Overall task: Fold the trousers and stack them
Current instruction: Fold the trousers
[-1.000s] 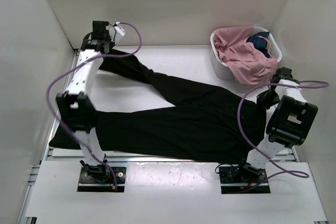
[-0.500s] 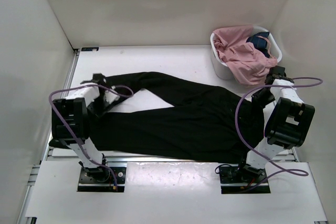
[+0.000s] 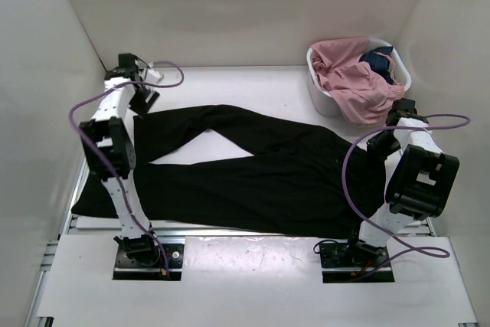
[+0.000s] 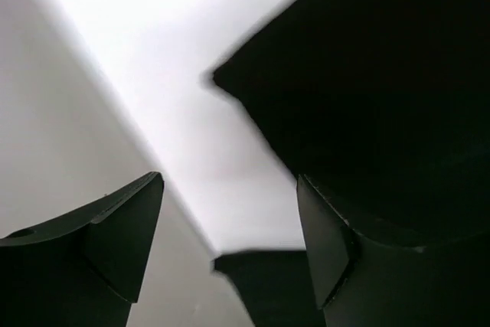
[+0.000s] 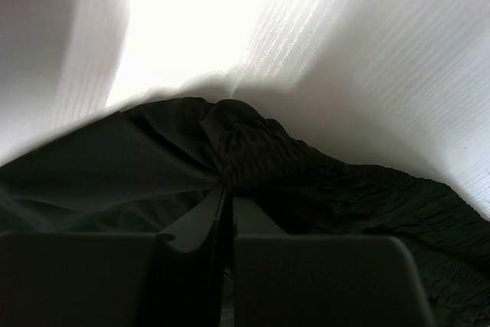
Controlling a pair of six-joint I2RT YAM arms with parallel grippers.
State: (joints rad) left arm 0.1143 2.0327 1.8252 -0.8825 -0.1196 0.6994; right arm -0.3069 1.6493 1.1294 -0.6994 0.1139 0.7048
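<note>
Black trousers (image 3: 268,174) lie spread across the table, waist to the right and both legs running left. My left gripper (image 3: 142,99) hangs open at the back left, just beyond the hem of the farther leg. In the left wrist view its fingers (image 4: 130,235) stand wide apart with nothing between them (image 4: 230,220); the black trousers (image 4: 367,97) fill the upper right. My right gripper (image 3: 377,143) sits at the waistband. In the right wrist view it is shut (image 5: 227,197), pinching a bunched fold of the trousers (image 5: 253,151).
A white basket (image 3: 318,93) at the back right holds pink and dark clothes. White walls enclose the table on the left, back and right. A strip of bare table (image 3: 245,86) runs behind the trousers.
The left gripper drew the farther leg's hem in from the back-left corner, opened and let it go, then moved back toward that corner. The right gripper stayed shut on the waistband.
</note>
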